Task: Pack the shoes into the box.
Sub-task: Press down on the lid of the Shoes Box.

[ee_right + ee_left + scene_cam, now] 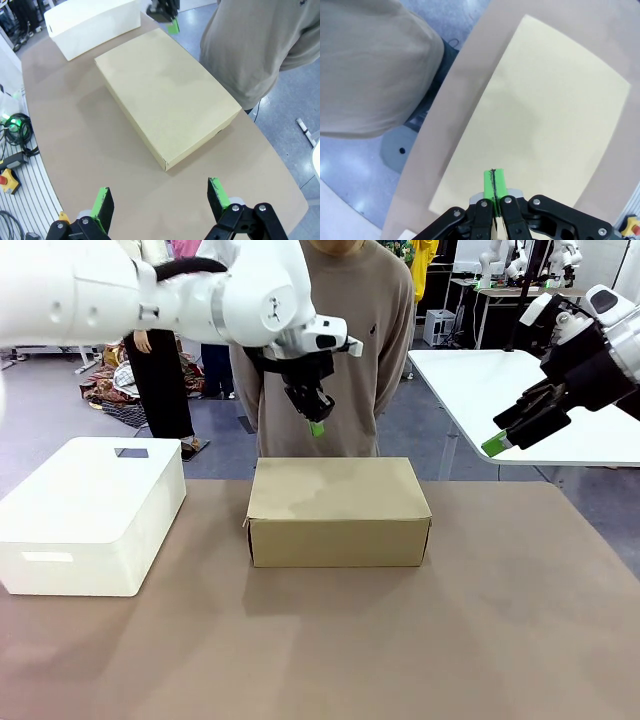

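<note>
One closed cardboard box [339,510] and one white box [90,515] on table [400,640].

Light bright, even, from overhead, no hard glare. Box [338,510] is landmark: soft shadow on table [320,660] just in front of box and at its left side, faint darker patches on lid. White plastic box [90,515] left of box near overexposed on top. Front view sharp near box, background behind it slightly soft. Left wrist view: lid washed pale yellow, floor beside box shows shiny reflections. Right wrist view: wide-angle bending of table edges away from box, sharp overall.
</note>
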{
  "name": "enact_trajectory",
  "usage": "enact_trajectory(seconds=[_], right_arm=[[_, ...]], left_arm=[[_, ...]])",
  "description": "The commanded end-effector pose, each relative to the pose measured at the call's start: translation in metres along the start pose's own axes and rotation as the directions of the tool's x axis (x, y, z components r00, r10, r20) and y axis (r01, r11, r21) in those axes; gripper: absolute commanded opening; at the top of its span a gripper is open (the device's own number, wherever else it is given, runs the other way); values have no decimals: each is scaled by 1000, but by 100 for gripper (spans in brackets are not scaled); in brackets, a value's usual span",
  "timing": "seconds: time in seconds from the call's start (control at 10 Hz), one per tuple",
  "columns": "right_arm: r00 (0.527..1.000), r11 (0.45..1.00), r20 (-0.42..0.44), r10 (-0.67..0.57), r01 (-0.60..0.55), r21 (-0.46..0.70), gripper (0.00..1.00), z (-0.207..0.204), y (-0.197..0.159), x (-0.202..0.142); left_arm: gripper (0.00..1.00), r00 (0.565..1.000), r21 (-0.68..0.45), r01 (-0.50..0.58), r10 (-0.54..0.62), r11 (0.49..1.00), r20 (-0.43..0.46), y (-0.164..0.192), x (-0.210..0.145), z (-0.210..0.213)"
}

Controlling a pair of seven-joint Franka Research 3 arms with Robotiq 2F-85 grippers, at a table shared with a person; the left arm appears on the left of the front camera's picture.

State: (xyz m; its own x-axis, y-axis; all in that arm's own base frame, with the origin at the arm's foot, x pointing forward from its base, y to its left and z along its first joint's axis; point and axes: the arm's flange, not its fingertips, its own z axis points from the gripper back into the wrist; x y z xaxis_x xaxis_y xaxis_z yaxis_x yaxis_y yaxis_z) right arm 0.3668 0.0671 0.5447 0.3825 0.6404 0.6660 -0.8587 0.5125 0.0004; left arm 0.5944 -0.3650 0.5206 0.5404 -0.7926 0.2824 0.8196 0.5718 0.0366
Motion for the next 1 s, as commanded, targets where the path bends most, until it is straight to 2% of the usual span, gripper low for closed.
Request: enact_trajectory(seconds=[0.0,0.1,0.3,0.6,0.9], right_arm=[[1000,1000,-12,-12,12,-15,100,-1,-1,2],[1000,1000,-12,-12,12,-15,100,-1,-1,2],[1000,1000,-12,-12,12,-15,100,-1,-1,2],[1000,1000,-12,-12,12,-15,100,-1,-1,2],[1000,1000,-12,-12,12,-15,100,-1,-1,2]], left_arm=[[0,1000,38,-16,16,999,22,-7,-37,23],[6,997,36,-22,19,999,68,-13,-55,42],[44,992,42,-28,23,999,123,-18,-88,80],[100,988,62,-39,29,997,154,-25,-134,125],[100,982,82,-11,-5,997,190,-49,-158,131]])
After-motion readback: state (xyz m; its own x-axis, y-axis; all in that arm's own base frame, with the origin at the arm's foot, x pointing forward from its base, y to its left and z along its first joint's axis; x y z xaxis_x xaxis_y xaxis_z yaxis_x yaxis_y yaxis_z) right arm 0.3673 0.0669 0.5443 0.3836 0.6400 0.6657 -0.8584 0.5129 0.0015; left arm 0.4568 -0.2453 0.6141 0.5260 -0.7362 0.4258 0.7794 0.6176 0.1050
